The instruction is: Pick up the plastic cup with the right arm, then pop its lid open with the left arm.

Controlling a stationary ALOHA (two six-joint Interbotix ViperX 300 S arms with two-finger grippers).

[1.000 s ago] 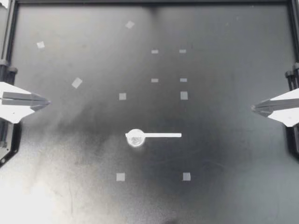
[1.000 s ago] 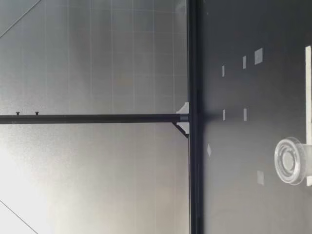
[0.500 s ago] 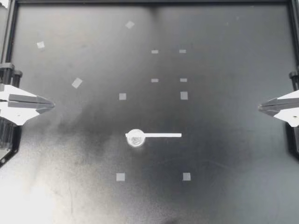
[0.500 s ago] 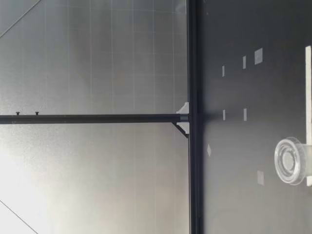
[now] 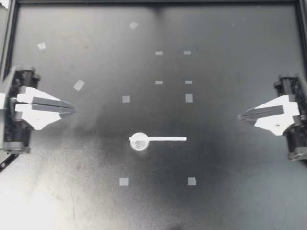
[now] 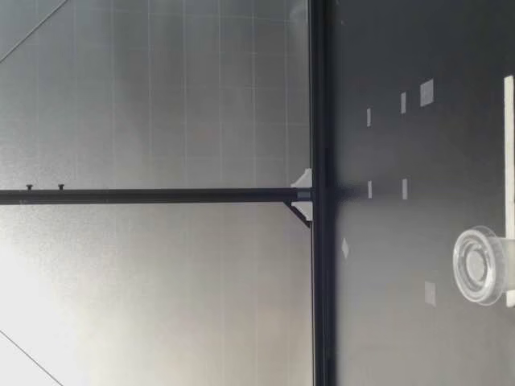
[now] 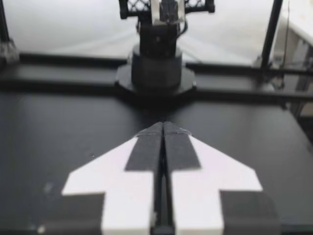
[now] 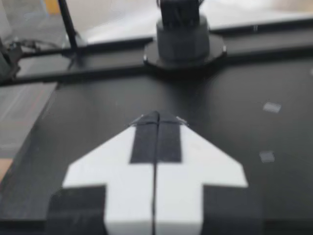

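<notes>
Here left jaws and right jaws pressed together, holding nothing; clear cup [image 5: 158, 139] between them, well apart.

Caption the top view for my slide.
Shut left hand and shut right hand flank a clear round cup touching a white strip on the black table.

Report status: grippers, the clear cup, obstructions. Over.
Left gripper shut, empty, far left. Right gripper shut, empty, far right. Clear cup mid-table, touching white strip, untouched. Only flat tape squares around it.
</notes>
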